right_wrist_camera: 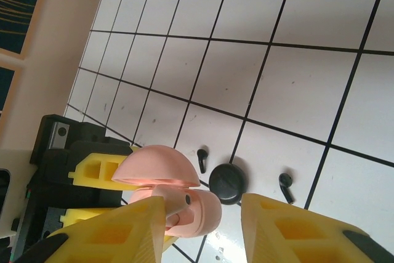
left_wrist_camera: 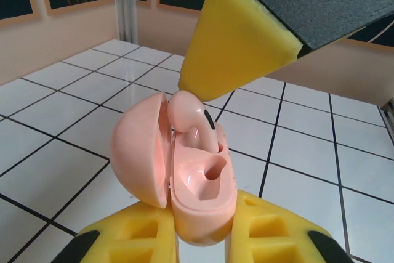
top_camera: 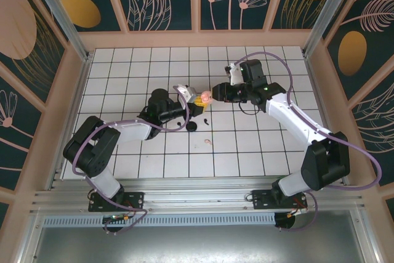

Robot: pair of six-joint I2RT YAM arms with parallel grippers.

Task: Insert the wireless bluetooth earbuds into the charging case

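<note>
Yellow fingers of my left gripper [left_wrist_camera: 203, 229] clamp the base of the pink charging case [left_wrist_camera: 203, 183], its lid swung open to the left. One pale pink earbud [left_wrist_camera: 194, 121] stands in a socket, its head touching a finger [left_wrist_camera: 240, 35] of my right gripper [right_wrist_camera: 206, 214], whose jaws stand apart. On the tiles [right_wrist_camera: 308, 47] a black case [right_wrist_camera: 228, 183] lies between one black earbud [right_wrist_camera: 202, 159] and another black earbud [right_wrist_camera: 285, 183], with a second pink bud [top_camera: 208, 141] nearby
</note>
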